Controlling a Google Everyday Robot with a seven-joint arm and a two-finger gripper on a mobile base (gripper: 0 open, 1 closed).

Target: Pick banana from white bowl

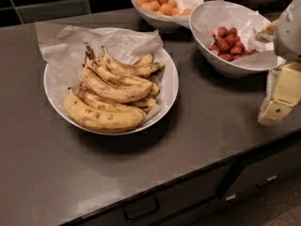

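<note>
Counter bears white bowl of bananas; hand hovers far right, grip open.

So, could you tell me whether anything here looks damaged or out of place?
Nothing is spilled. The bananas in the white bowl are brown-speckled with dark stems, seemingly overripe. The gripper hangs at the right edge, beside the berry bowl.

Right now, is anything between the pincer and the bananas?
Nothing visible. The pincer hangs at the right edge, and only bare counter lies between it and the bananas in the white bowl. The bowl of red berries sits farther back, beside that path.
</note>
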